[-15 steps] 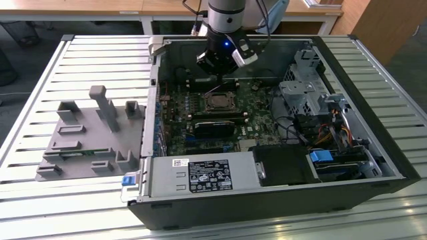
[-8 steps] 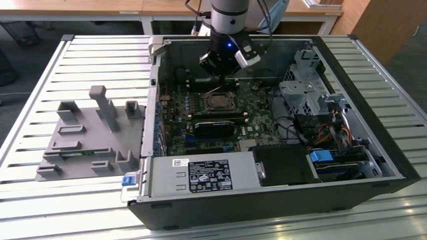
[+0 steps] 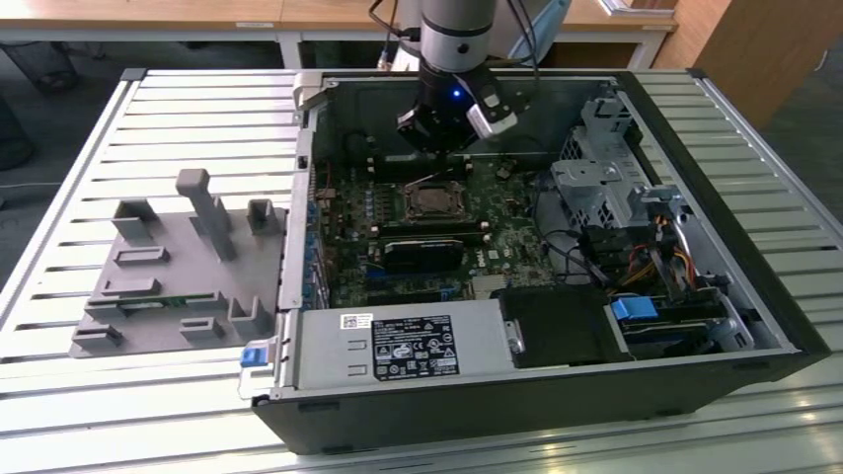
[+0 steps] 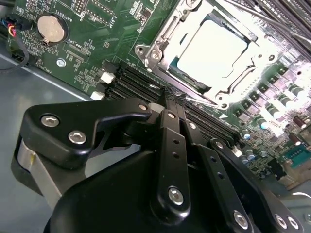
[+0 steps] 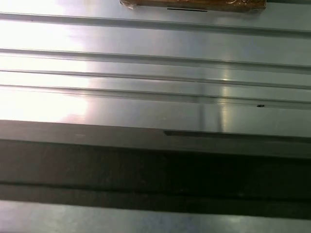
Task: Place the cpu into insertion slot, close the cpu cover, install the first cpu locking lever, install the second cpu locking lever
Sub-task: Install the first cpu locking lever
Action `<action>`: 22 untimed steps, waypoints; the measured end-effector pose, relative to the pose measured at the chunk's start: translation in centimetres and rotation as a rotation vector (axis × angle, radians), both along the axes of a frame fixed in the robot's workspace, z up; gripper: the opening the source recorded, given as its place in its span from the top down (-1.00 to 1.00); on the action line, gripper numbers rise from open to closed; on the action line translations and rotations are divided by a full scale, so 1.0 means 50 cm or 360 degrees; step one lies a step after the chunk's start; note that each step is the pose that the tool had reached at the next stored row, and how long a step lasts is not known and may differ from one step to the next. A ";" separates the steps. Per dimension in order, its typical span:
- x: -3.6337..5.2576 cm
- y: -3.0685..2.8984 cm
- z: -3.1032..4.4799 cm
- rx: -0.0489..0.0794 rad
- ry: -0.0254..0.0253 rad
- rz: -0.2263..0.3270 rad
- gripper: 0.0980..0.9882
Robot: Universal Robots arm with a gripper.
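The gripper [image 4: 171, 97] hangs inside the open computer case [image 3: 737, 296], its black fingers [image 4: 170, 141] pressed together and holding nothing. The cpu [image 4: 211, 48] sits in the insertion slot [image 3: 432, 201], at about six o'clock from the gripper in the exterior view. The cpu cover [image 4: 160, 41] frames the chip's pale, glaring face.

Silver arm [image 3: 457, 35], black screw-studded gripper [image 4: 171, 99]
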State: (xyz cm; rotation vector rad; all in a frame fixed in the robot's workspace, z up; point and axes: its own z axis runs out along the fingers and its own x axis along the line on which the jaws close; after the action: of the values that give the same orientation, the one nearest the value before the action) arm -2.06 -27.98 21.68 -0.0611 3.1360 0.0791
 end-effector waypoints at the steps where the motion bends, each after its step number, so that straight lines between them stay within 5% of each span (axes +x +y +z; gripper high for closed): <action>1: 0.001 0.000 -0.002 0.0000 -0.00001 0.0000 0.98; 15: 0.008 0.000 -0.027 -0.0010 -0.00001 0.0000 0.98; 22: 0.008 0.002 -0.038 -0.0063 -0.00002 0.0000 0.98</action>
State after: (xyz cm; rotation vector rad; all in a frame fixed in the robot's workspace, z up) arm -1.64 -27.87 19.78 -0.0612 3.1375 0.0169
